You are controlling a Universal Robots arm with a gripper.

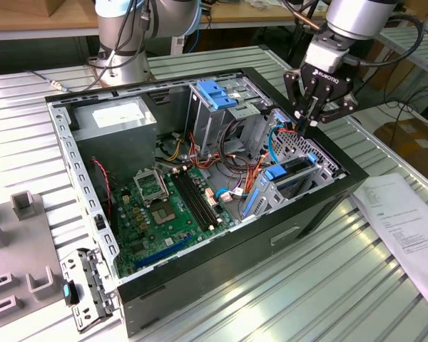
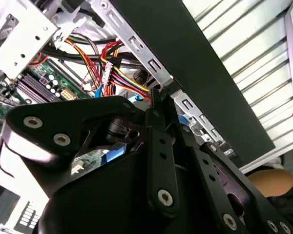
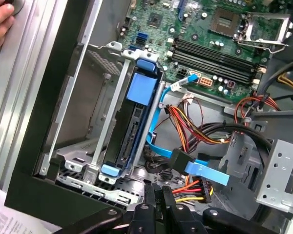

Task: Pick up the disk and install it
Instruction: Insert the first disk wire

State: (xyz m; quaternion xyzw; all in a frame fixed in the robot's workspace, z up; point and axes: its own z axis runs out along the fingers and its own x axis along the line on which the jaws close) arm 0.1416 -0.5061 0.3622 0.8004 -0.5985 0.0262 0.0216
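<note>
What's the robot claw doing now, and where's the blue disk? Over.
Gripper shut, holding a cable, above the case's drive bay. Disk sits slotted in its cage, blue frame up. Loose cables beside it, none across it.

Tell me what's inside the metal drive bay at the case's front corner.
The disk in its blue frame sits slotted on edge in the drive bay. Its faces and lower part are hidden by the bay walls.

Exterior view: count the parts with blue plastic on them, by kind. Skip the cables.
disk in its blue carrier frame: 1
drive cage with a blue tab: 1
perforated bracket with a blue knob: 1
Total: 3
</note>
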